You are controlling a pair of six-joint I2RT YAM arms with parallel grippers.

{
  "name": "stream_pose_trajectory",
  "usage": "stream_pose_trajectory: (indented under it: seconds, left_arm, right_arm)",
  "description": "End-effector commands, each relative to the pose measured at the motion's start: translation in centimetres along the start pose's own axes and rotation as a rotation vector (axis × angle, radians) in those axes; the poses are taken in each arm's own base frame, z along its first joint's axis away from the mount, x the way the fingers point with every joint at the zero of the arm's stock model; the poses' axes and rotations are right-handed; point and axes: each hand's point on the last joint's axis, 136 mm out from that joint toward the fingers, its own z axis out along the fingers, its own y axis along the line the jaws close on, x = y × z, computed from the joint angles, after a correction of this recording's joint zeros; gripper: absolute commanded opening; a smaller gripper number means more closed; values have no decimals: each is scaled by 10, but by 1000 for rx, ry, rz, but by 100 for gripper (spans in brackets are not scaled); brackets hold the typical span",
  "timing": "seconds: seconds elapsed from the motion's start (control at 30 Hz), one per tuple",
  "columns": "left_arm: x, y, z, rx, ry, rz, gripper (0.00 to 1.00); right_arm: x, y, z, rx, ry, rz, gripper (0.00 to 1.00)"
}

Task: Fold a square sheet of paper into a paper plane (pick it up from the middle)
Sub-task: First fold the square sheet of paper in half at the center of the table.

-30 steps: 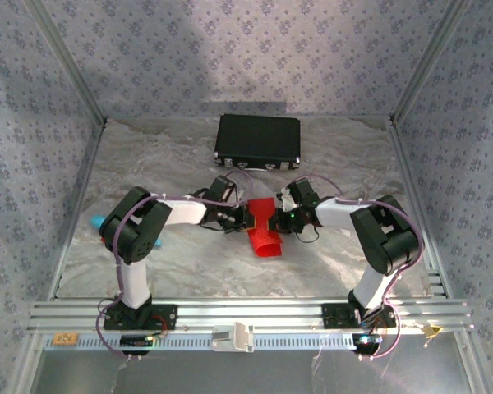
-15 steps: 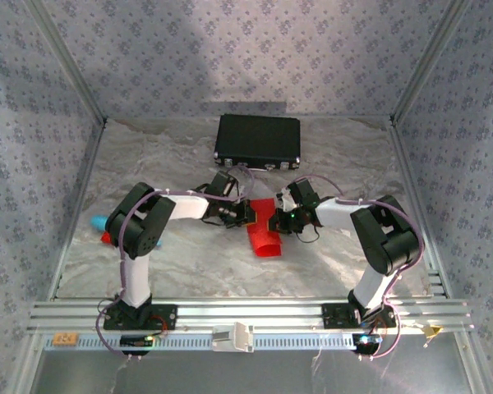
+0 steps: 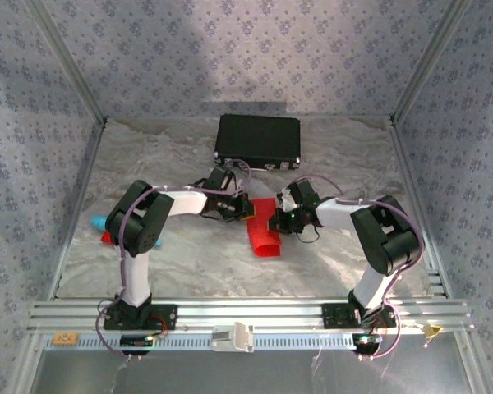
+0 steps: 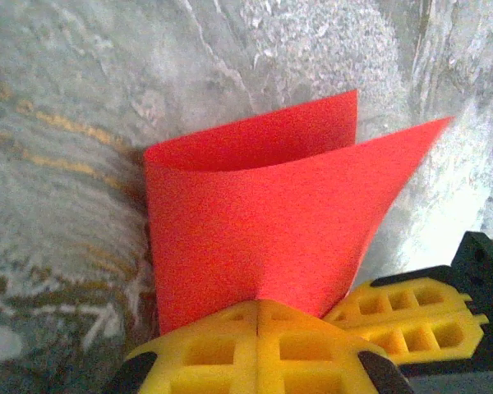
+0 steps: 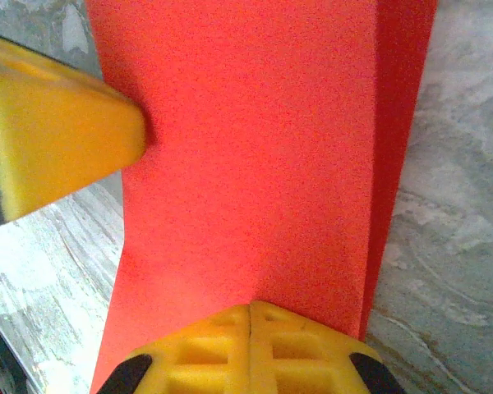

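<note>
Paper (image 3: 264,238) clamped in left gripper (image 4: 257,305), right gripper (image 5: 249,308)

red sheet (image 5: 255,148): cut off at top | turquoise object (image 3: 96,220): partly hidden

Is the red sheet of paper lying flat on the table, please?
No, the red sheet is bent over itself, pinched in the left gripper.

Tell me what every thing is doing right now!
square sheet of paper: bent over double, pinched by both grippers.
left gripper: shut on the paper.
right gripper: shut on the paper.
black case: closed, lying flat, untouched.
turquoise object: lying loose, untouched, far left.
</note>
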Motion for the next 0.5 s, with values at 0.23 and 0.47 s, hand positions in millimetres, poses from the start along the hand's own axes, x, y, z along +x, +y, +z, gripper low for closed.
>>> stream_pose_trajectory:
  seconds: [0.23, 0.47]
  left_arm:
    - [-7, 29, 10, -74, -10, -43, 0]
    - [-28, 23, 1, -67, -67, -73, 0]
  right_arm:
    - [40, -52, 4, 187, 102, 110, 0]
    - [40, -53, 4, 188, 103, 110, 0]
